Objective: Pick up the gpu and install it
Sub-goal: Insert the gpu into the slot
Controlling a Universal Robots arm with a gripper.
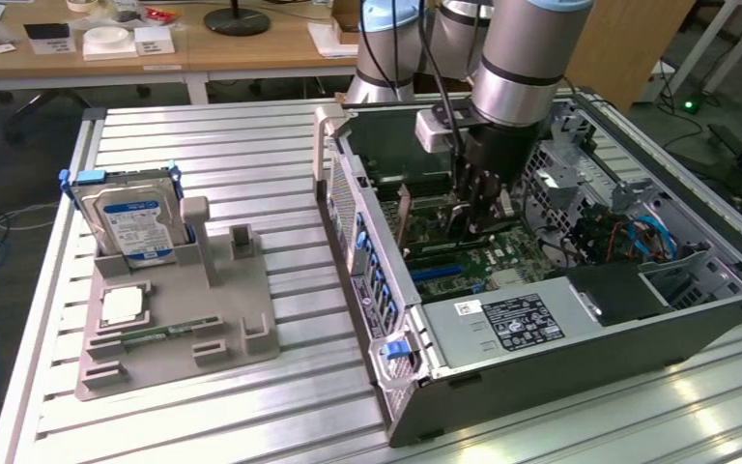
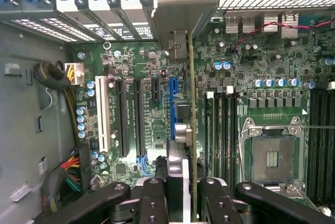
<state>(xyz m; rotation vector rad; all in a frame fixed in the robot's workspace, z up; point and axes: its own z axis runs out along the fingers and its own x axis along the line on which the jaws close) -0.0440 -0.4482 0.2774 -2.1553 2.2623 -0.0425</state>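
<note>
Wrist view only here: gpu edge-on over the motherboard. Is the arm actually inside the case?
Observer: Yes. The gripper reaches down into the open computer case, holding the gpu upright above the board.
Operator: What's on the table outside the case?
Observer: A grey holder at the exterior view's left, with a blue-labelled hard drive standing in it.

Ribbed aluminium table [image 1: 216, 145] bearing a grey parts holder [image 1: 216, 319] and an open computer case [image 1: 680, 319].
</note>
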